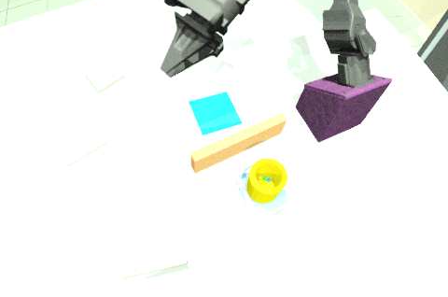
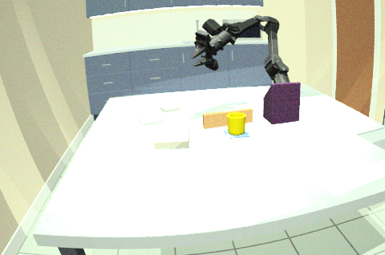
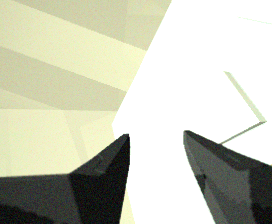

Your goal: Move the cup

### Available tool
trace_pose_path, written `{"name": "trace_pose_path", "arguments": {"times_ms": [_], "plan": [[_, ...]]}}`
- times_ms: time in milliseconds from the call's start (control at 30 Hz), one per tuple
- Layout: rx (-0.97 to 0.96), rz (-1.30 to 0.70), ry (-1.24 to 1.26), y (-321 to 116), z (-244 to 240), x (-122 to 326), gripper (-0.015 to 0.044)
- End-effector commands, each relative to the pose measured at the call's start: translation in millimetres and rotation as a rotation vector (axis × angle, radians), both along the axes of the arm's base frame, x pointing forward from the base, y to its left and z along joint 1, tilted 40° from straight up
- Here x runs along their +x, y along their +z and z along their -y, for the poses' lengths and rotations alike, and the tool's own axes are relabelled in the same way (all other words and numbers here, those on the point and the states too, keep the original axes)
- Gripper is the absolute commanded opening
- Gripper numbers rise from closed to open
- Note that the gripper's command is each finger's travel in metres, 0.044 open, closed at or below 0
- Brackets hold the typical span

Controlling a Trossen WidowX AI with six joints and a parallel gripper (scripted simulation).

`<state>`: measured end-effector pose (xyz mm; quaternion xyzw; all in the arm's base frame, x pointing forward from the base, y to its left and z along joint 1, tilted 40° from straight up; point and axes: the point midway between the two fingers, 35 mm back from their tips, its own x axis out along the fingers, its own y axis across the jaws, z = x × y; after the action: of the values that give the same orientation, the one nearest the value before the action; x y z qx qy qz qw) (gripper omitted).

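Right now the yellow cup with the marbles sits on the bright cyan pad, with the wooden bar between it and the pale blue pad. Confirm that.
Not quite. The yellow cup sits on the pale blue pad, not the bright cyan pad, which lies bare across the wooden bar. The top view shows it. The marbles are inside the cup.

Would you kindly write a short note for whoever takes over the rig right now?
Tool: partly open, holding nothing, raised above the table on the far side of the cyan square pad, well away from the cup.
Yellow cup: upright on the pale blue pad, coloured marbles inside, none spilled.
Tan wooden bar: lies between the two pads.
Done: nothing yet; no grasp made.
Left: reach the cup, grip it, carry it level over the bar to the cyan pad, set it down, release.
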<state>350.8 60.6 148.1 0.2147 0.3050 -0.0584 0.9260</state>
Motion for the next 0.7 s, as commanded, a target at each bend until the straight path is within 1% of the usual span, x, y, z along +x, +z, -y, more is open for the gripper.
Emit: {"name": "trace_pose_path", "arguments": {"times_ms": [0,200,367,467,533,667], "plan": [[0.038,-0.285,-0.16,-73.1,-16.5,-19.7,0.0167],[-0.016,-0.537,-0.407,-141.6,-23.6,-60.8,0.0167],[-0.16,-0.646,-0.641,-182.0,-16.7,-102.4,0.0167],[-0.286,-0.647,-0.786,-197.7,-7.2,-127.3,0.0167],[-0.341,-0.633,-0.838,-199.8,-0.6,-133.7,0.0167],[-0.348,-0.63,-0.845,-200.0,0.3,-134.5,0.0167]]}}
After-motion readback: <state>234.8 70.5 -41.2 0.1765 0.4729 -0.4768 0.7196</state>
